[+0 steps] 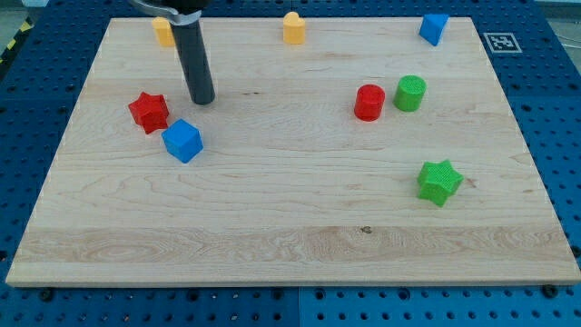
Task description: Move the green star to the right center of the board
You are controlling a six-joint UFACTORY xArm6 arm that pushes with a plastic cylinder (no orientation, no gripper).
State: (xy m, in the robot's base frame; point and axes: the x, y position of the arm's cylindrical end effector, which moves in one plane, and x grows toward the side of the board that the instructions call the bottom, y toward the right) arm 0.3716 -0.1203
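A: What could go wrong from here?

B: My tip [202, 98] sits well apart from the green star [440, 181], which lies low at the view's right. Crossing over, it might knock the red cylinder [369, 103] or green cylinder [410, 93].

A: And the end effector?

B: A plain rod with nothing to open, touching only the tabletop [272, 209], near the red star [149, 111] and blue cube [182, 140].

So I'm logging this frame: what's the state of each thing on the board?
Tip: down, touching no block, right of the red star.
Red star: touching blue cube.
Blue cube: flat.
Red cylinder: upright.
Green cylinder: upright.
Green star: alone, lower right.
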